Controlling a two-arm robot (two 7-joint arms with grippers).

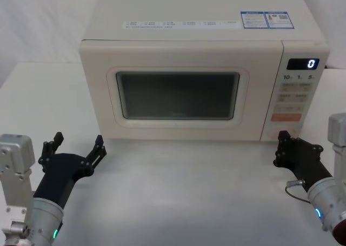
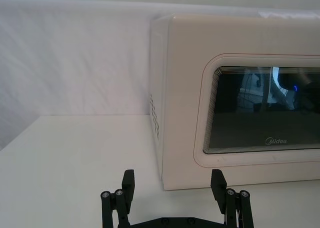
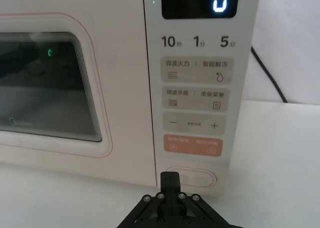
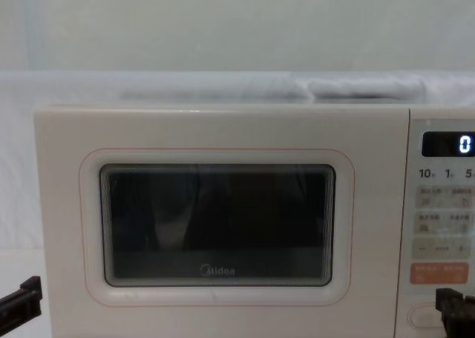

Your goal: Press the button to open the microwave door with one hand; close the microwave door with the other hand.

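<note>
The button (image 3: 191, 178) sits at the bottom of the keypad panel (image 3: 195, 112), under the orange key (image 3: 192, 147), at about 4 o'clock of the microwave door (image 1: 178, 92). The door is closed, flush with the front of the microwave (image 1: 200, 24), so the first step, the press, seems not yet done.

The right hand (image 3: 170, 179) is just in front of the button, its fingers closed together into one tip, aimed at the left part of the button; whether it touches already I cannot tell. The next move, I think, calls for a short straight push forward, staying low so the tip does not slip up to the orange key.

The left hand (image 1: 77, 145) waits open on the left, low over the table (image 1: 189, 192), near the 7 o'clock corner of the door. The hinge side I cannot see. If the door swings toward the left, this hand stands near its path and may need to give room before pushing it shut. The table in front is free between both hands.
</note>
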